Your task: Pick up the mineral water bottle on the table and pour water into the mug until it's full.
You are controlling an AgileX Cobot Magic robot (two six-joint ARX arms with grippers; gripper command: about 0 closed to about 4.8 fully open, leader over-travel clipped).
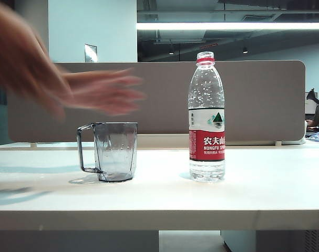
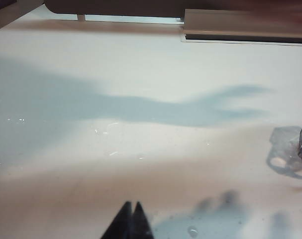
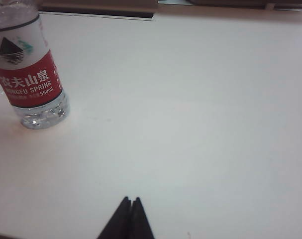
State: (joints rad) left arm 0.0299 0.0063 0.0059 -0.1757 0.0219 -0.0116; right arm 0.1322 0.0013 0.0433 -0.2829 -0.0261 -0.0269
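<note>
Exterior view alone shows blurred hand (image 1: pixel 104 92) above mug (image 1: pixel 114 151); left pincer (image 2: pixel 131 211), right pincer (image 3: pixel 130 206) together.

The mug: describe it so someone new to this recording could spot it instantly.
On the white table, in front of the grey-brown partition, two things stand. The mug is the short one on the left: smoky grey, see-through, faceted, with a thin angular handle, unlike the tall labelled mineral water bottle.

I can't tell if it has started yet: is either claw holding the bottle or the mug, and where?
Nothing is held. The left gripper and right gripper are shut on nothing above the table; the mineral water bottle and mug stand free.
</note>
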